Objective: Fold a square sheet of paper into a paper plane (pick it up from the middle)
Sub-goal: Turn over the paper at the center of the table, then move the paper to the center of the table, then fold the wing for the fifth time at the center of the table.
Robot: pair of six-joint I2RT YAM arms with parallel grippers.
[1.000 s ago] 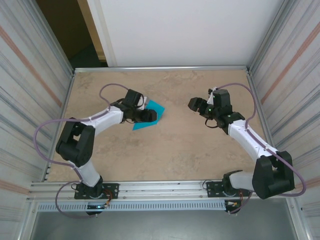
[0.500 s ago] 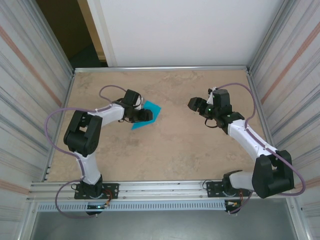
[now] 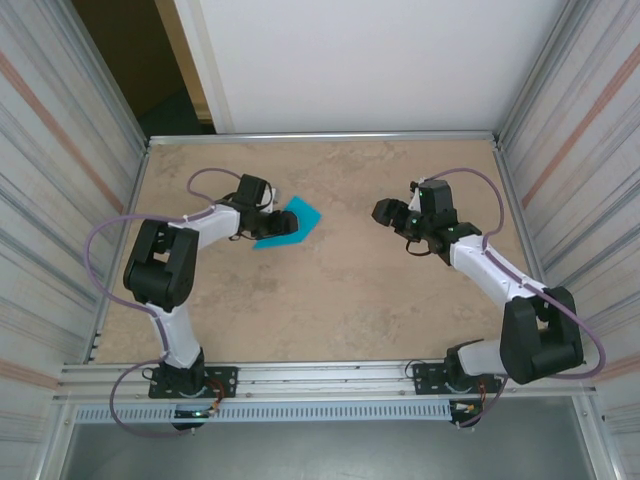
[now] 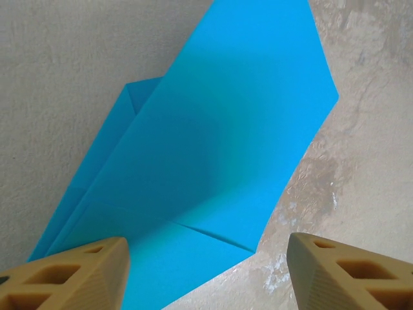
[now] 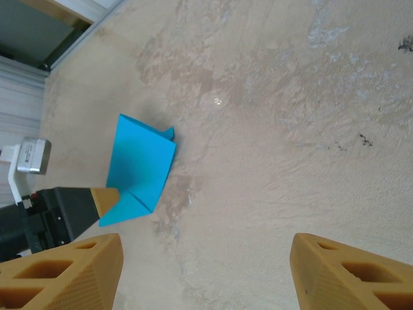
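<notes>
Overhead first: the paper (image 3: 300, 215), teal-blue and folded down to a pointed five-sided shape, lies flat on the counter (image 3: 340, 310), left of centre. The left pincer (image 3: 272, 228) sits at its left edge. The right pincer (image 3: 383, 211) hangs well apart on the right, aimed toward it.

Left wrist cam: the paper (image 4: 219, 148) is lying flat, with layered flaps showing along its left and near edges. The left pincer (image 4: 206, 258) is spread wide and clamping nothing: one tan finger (image 4: 84, 271) is over the near corner, the other over bare counter just beside it.

Right wrist cam: the right pincer (image 5: 206, 258) is wide open over bare counter (image 5: 290, 129). The paper (image 5: 139, 168) is farther off, with a tan fingertip of the left pincer (image 5: 106, 197) at its edge.
</notes>
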